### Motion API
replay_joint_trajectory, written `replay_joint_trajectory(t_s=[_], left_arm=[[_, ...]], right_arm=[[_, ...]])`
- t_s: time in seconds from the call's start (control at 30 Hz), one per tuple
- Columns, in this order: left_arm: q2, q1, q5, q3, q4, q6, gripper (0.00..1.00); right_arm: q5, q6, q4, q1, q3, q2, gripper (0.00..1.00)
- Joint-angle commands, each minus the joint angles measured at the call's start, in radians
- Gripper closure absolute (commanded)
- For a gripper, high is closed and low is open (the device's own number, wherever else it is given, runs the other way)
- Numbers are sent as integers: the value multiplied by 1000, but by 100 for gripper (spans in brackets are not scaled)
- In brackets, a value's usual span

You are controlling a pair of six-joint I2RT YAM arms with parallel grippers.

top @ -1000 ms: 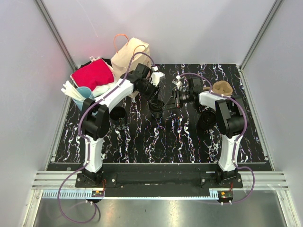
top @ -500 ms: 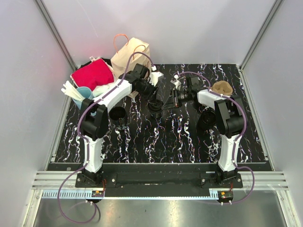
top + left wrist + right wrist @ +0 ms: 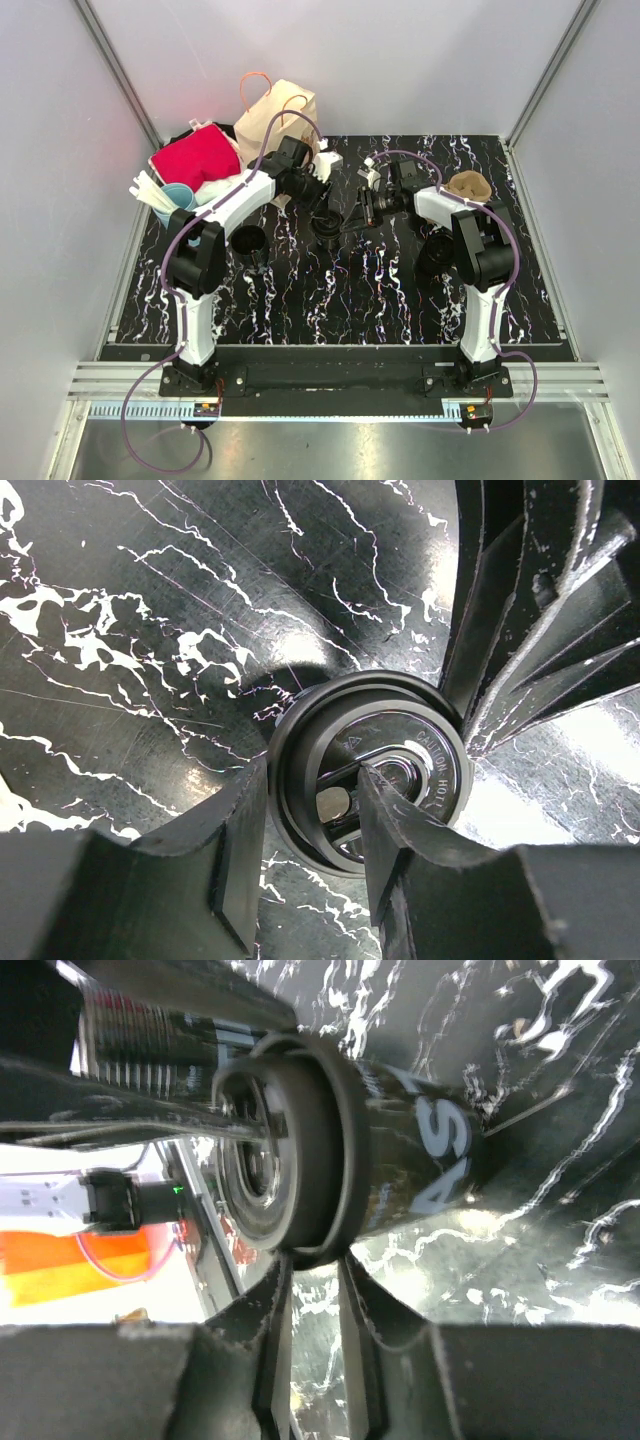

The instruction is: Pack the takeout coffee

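Black marbled bench (image 3: 400, 300) takes up most of it, with a brown paper bag (image 3: 275, 120) standing at the back left edge. The coffee cup (image 3: 327, 232) sits upright around mid-bench, a bit toward the back and near the bag, and both arms meet at it. The left gripper (image 3: 312, 780) comes in from above and is pinching the rim of the lid (image 3: 420, 750), one finger outside, the other across the top. The right gripper (image 3: 315, 1270) reaches in from the right, fingers nearly together at the lid's edge. Honestly can't tell if it's actually gripping.
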Motion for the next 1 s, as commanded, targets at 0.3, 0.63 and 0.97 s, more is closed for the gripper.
replay_joint_trajectory(t_s=[0.3, 0.63, 0.97], left_arm=[[77, -16, 20, -96, -55, 8, 67], [57, -10, 40, -55, -56, 5, 63], [41, -10, 41, 62, -116, 5, 47]], right_arm=[[447, -152, -137, 120, 12, 116, 68], [335, -172, -151, 114, 115, -82, 40], [316, -166, -169, 111, 140, -125, 36]])
